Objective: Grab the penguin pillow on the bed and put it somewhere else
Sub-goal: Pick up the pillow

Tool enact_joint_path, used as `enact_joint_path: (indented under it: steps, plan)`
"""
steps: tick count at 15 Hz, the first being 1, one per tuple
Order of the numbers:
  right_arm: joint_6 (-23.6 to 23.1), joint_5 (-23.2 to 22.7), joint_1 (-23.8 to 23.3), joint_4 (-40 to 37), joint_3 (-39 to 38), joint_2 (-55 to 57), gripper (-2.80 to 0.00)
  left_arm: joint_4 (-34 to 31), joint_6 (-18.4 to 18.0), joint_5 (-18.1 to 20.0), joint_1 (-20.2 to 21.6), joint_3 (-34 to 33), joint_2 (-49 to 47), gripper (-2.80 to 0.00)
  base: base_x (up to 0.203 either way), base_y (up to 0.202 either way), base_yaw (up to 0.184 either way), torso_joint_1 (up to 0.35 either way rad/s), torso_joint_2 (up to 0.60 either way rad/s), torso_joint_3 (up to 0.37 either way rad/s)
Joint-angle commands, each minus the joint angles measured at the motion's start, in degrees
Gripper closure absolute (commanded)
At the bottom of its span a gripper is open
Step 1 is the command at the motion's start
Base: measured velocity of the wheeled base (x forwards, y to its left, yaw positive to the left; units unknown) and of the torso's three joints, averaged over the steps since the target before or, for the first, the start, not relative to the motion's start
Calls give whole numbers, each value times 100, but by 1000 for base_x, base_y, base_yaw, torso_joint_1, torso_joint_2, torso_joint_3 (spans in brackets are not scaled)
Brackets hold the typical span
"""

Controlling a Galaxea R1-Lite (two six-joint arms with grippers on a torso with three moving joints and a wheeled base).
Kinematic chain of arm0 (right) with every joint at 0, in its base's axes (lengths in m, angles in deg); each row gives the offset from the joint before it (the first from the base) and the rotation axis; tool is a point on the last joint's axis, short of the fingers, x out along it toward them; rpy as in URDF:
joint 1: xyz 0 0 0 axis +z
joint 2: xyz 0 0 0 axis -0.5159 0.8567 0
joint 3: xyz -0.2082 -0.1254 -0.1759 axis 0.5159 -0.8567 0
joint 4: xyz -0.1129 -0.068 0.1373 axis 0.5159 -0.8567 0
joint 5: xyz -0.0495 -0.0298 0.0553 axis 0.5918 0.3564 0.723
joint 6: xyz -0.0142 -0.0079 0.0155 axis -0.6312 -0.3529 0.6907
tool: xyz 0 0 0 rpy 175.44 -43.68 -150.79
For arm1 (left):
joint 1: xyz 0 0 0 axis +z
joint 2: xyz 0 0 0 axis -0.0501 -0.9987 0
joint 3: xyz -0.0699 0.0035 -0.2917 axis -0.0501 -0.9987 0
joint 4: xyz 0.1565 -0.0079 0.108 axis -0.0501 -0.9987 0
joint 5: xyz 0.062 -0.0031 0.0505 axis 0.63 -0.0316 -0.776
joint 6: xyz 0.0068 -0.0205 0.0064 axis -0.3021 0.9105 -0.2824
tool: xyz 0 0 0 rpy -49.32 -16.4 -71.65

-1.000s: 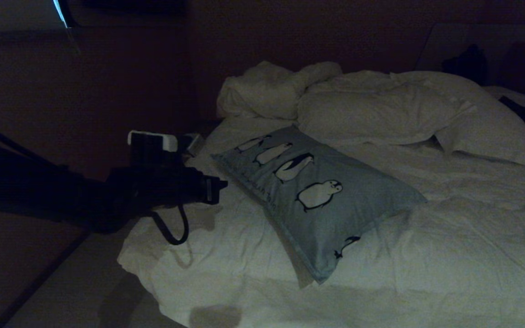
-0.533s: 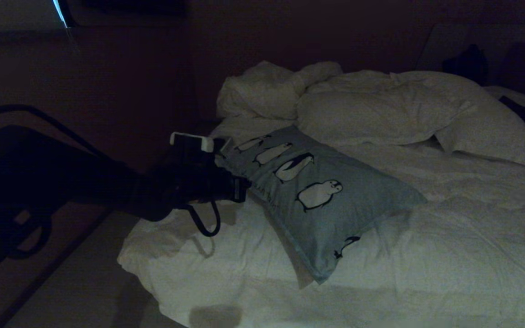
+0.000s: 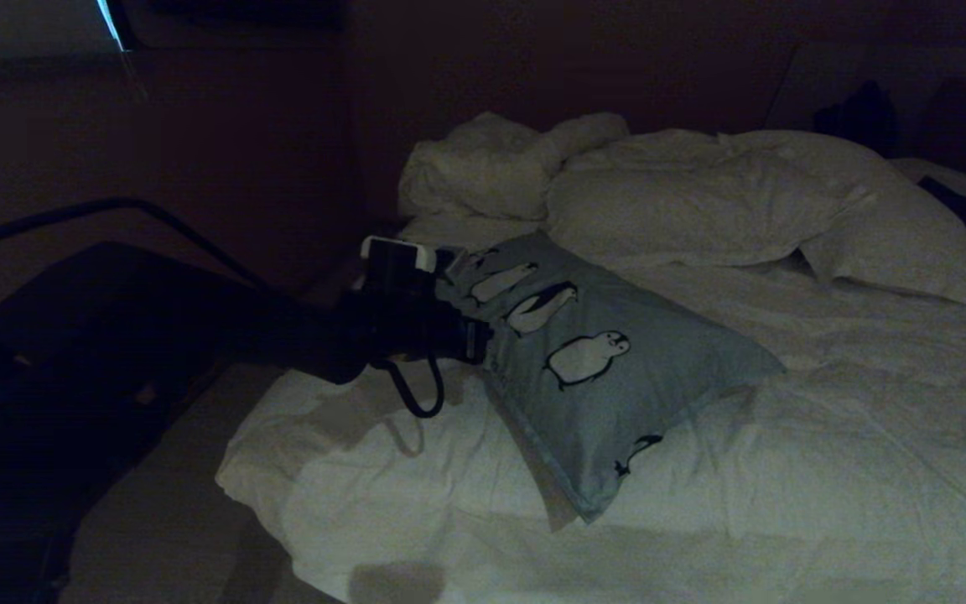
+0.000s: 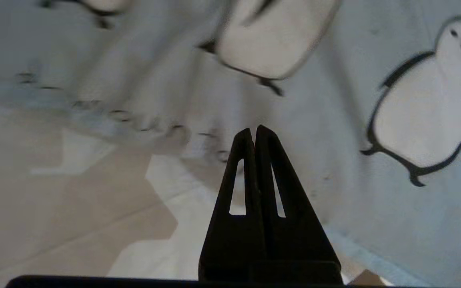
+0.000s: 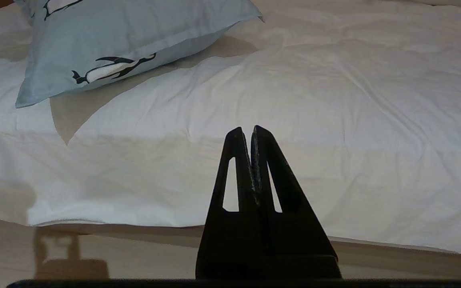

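Dim room. Penguin pillow [image 3: 609, 369] lies flat on the bed [image 3: 827, 470], on top of the white duvet [image 3: 416, 470], set at a slant: one short end toward the far left by the bed's left edge, the other end nearer and more to the centre. Row of b/w penguins faces up, black lettering runs along its left long edge.

Left gripper [image 3: 483, 342] reaches in from the left, arm stretched over the floor and the bed's left side. Fingers pressed fully together, nothing between them. In the left wrist view the tips [image 4: 253, 134] sit right at the lettered edge of the pillow, over the seam where pillow meets duvet; can't tell if they actually touch the fabric.

Right gripper [image 5: 246, 134] isn't seen from the head cam; its wrist cam shows it also pinched closed w/ nothing held, hanging off the near side of the bed, pointing across the duvet w/ the pillow's near corner [image 5: 34, 96] well off to the far left.

White pillows [image 3: 684, 201] bunched at the far end against the dark headboard [image 3: 575, 67].
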Motion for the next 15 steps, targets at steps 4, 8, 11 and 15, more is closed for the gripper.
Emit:
enact_joint_path:
  steps: [4,8,11,15]
  plan:
    - [-2,-2,0,-1,-1,6,0,32,-439,-135,-404,429,-226,0,0,0,0,0,0,0]
    - [-2,-2,0,-8,-1,6,0,57,-928,-142,-525,751,-603,0,0,0,0,0,0,0]
    - [-2,-2,0,1,-1,6,0,57,-941,-145,-537,1176,-894,0,0,0,0,0,0,0]
    - [-2,-2,0,1,-1,6,0,57,-941,-152,-546,1204,-796,0,0,0,0,0,0,0]
